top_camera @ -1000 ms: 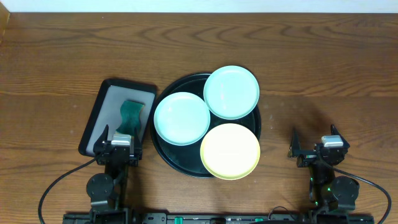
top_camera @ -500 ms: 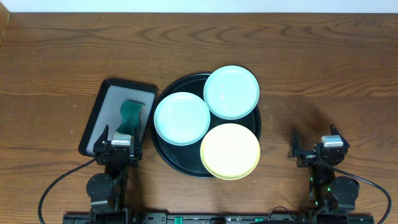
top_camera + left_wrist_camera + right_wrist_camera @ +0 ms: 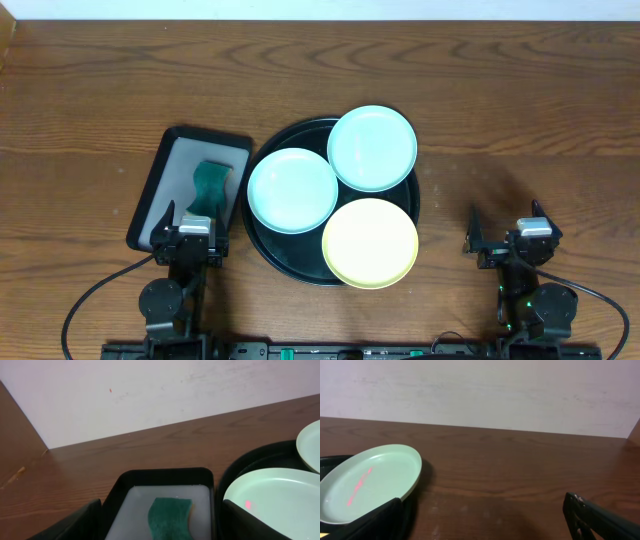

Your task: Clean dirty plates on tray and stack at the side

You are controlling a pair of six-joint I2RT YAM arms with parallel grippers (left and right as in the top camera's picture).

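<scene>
We are holding left gripper (image 3: 190, 222) and right gripper (image 3: 505, 230) spread wide, gripping nothing. Sponge (image 3: 170, 517) is lying just ahead of the left, table (image 3: 540, 120) stretching ahead of the right.

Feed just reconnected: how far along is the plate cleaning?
Nothing looks done: both mint plates and the yellow plate lie on the black tray, none stacked aside. Nothing in hand: left pincer and right pincer are open and empty, the green sponge lies in the grey tray. Left: wipe all three and stack them.
</scene>
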